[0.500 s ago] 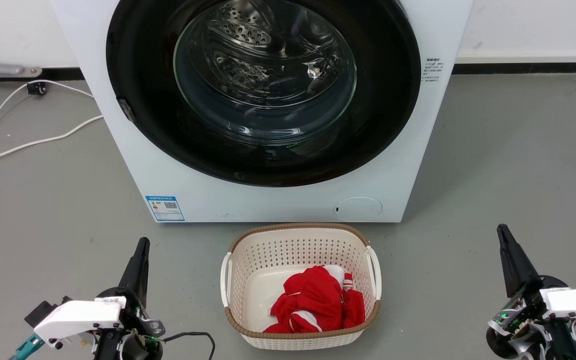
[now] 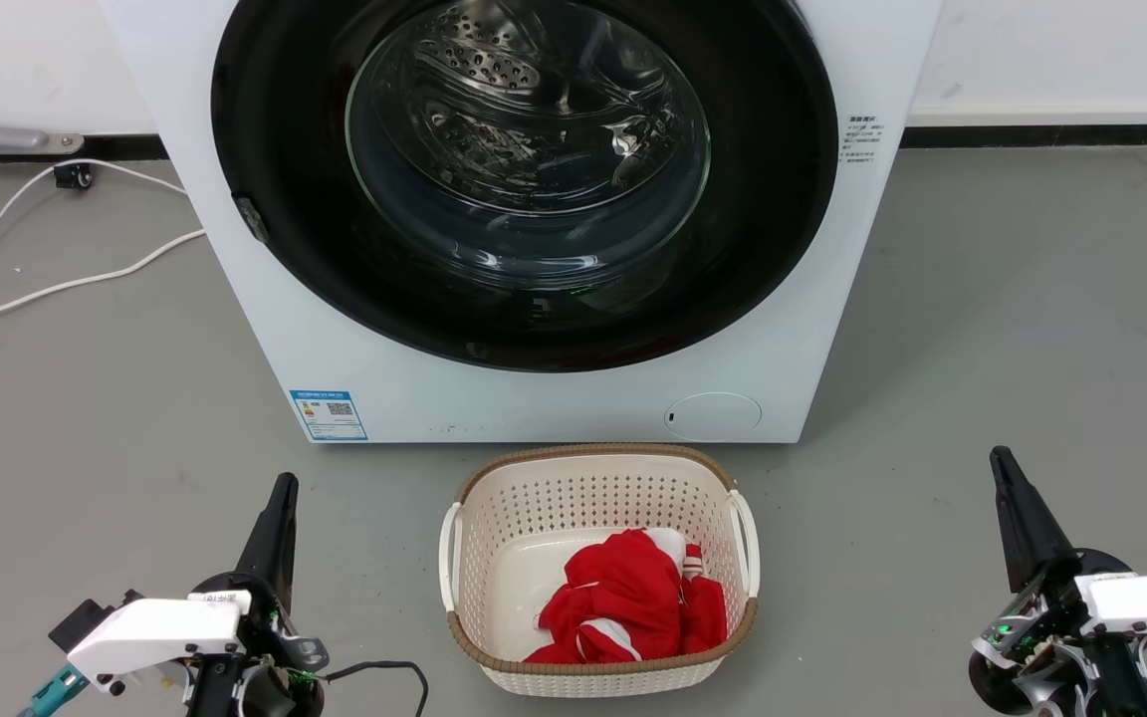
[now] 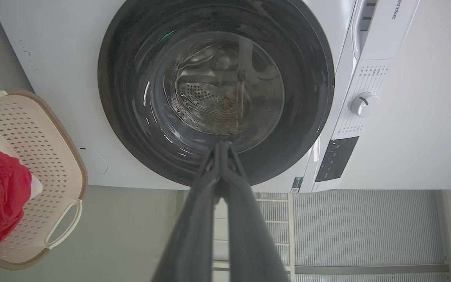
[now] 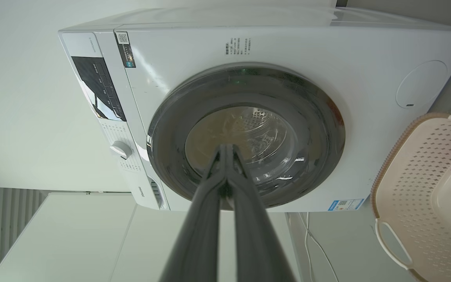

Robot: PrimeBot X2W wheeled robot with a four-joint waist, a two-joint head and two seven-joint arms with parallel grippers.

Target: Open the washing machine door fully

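Facing the closed washing machine door (image 2: 524, 179) — wrist views add a dial (image 3: 362, 104)

Grey floor (image 2: 1032, 299), white wall (image 2: 1032, 50) w/ black skirting (image 2: 1032, 136).

head camera high, looking down at washer (image 2: 554, 398) and basket (image 2: 593, 453); both wrist cameras rolled sideways, left and right, facing same door (image 3: 131, 117).
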